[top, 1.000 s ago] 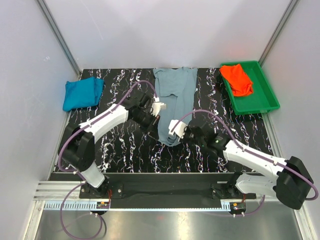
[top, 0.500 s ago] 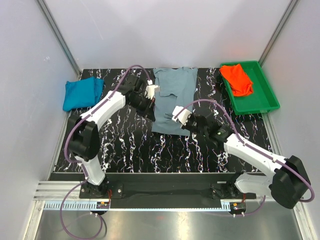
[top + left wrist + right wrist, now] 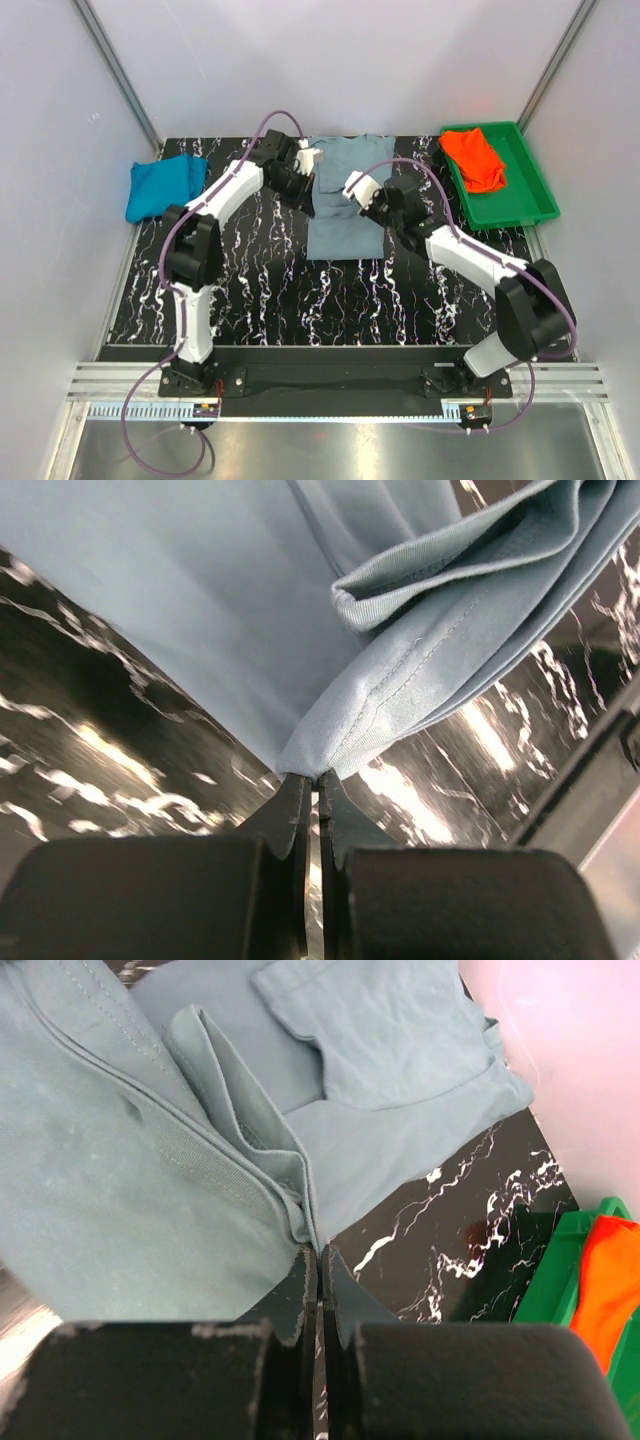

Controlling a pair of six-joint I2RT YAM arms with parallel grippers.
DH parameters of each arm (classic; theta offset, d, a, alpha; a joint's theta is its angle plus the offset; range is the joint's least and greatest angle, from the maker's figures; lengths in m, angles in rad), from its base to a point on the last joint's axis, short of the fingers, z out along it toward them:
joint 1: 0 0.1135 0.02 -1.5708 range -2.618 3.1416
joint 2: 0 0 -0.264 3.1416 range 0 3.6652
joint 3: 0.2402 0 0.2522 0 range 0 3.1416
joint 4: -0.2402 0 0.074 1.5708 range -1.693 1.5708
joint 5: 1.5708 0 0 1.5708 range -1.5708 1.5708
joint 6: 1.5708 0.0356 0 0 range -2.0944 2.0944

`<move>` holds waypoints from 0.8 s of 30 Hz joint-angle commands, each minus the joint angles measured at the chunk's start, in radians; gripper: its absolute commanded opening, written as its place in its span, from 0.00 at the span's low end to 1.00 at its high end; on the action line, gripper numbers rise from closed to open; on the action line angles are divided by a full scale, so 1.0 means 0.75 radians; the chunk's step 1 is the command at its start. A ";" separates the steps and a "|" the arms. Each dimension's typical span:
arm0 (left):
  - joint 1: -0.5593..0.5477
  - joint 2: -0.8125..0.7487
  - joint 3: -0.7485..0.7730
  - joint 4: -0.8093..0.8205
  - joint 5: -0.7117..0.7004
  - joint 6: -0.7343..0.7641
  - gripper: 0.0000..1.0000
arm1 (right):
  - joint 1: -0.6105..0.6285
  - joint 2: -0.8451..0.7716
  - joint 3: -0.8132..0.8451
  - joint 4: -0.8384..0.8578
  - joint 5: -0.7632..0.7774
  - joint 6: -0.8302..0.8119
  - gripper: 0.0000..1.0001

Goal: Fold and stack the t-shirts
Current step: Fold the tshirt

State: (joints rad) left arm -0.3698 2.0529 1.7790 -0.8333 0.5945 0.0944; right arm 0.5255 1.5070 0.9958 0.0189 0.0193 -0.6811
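Where the scene is read from left to right, the teal-blue t-shirt (image 3: 165, 187) lies folded in a compact rectangle at the far left edge of the black marbled table (image 3: 260, 290), well apart from both arms. Next comes the left gripper (image 3: 312, 778), its jaws pressed together on a stitched, doubled corner of the grey-blue t-shirt (image 3: 345, 235), with only a sliver of gap between the fingers. This shirt occupies the middle of the table toward the far edge, partly doubled over itself, several layers showing along each side. At its right side the right gripper (image 3: 318, 1250) is likewise clamped tight on a stack of folded edges, the hem seams running straight into the pinch. Farthest right, the orange-red t-shirt (image 3: 475, 158) sits crumpled inside the green tray (image 3: 520, 205). The cloth appears light, thin and wholly limp: it drapes and creases under its own weight, offers no stiffness to push against, and probably slides easily over the smooth tabletop. A secure hold is best taken at hems, seams or corners, where stitched layers give the fingers bulk to bite; a pinch on a single loose layer risks slipping out or dragging the fold open.
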 commanded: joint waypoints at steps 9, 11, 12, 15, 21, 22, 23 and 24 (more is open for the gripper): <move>0.049 0.296 0.381 0.092 -0.071 -0.007 0.00 | -0.118 0.355 0.261 0.200 -0.083 -0.025 0.00; 0.049 0.337 0.407 0.111 -0.075 -0.026 0.00 | -0.124 0.445 0.312 0.218 -0.085 -0.020 0.00; 0.049 0.369 0.418 0.127 -0.077 -0.030 0.00 | -0.130 0.473 0.331 0.222 -0.085 -0.020 0.00; 0.049 0.408 0.438 0.172 -0.107 -0.034 0.00 | -0.142 0.584 0.404 0.259 -0.067 -0.006 0.00; 0.053 0.409 0.473 0.238 -0.195 -0.050 0.13 | -0.155 0.701 0.523 0.276 0.005 -0.002 0.00; 0.055 0.402 0.479 0.238 -0.206 -0.050 0.16 | -0.155 0.699 0.541 0.271 0.009 0.008 0.00; 0.057 0.388 0.483 0.234 -0.228 -0.052 0.23 | -0.159 0.693 0.546 0.267 0.013 0.016 0.00; 0.057 0.380 0.489 0.234 -0.234 -0.052 0.30 | -0.159 0.684 0.548 0.257 0.019 0.020 0.00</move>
State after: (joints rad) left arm -0.3370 2.3802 2.0789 -0.7250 0.4717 0.0628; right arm 0.4168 2.0472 1.3388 0.1513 -0.0010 -0.6830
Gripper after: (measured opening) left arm 0.245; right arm 0.018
